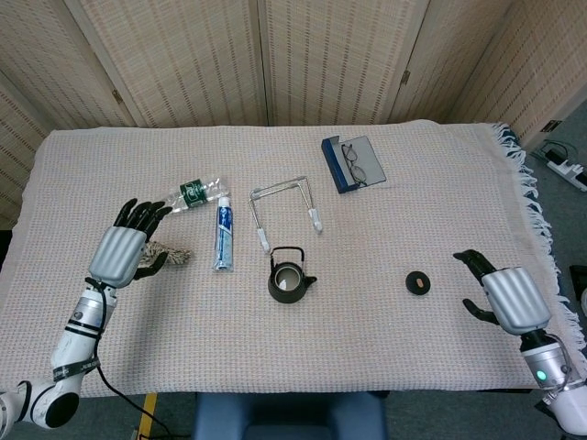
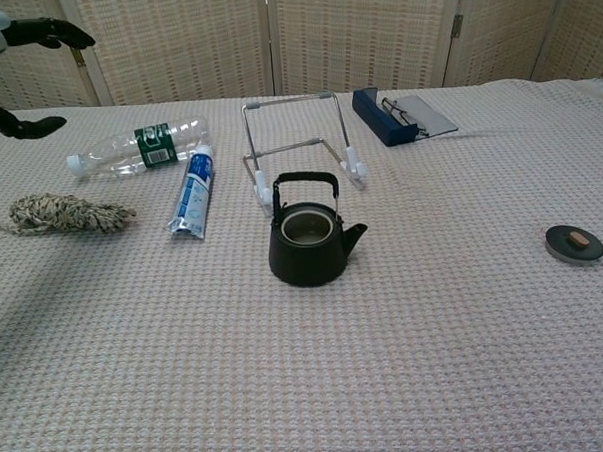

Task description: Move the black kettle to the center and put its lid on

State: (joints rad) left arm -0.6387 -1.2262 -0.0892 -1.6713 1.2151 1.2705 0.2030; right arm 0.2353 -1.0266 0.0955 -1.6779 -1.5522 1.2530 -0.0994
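The black kettle (image 1: 287, 279) (image 2: 307, 241) stands upright near the middle of the table, lidless, its handle raised and its spout pointing right. Its round black lid (image 1: 419, 283) (image 2: 574, 243) lies flat on the cloth well to the kettle's right. My left hand (image 1: 126, 250) (image 2: 13, 38) is open over the table's left side, far from the kettle, its fingers spread and holding nothing. My right hand (image 1: 504, 295) is open at the table's right edge, a short way right of the lid, and does not touch it.
Left of the kettle lie a toothpaste tube (image 1: 223, 238), a plastic water bottle (image 1: 188, 195) and a coil of rope (image 1: 168, 256). A wire stand (image 1: 286, 206) sits just behind the kettle. A blue glasses case (image 1: 352, 163) lies at the back.
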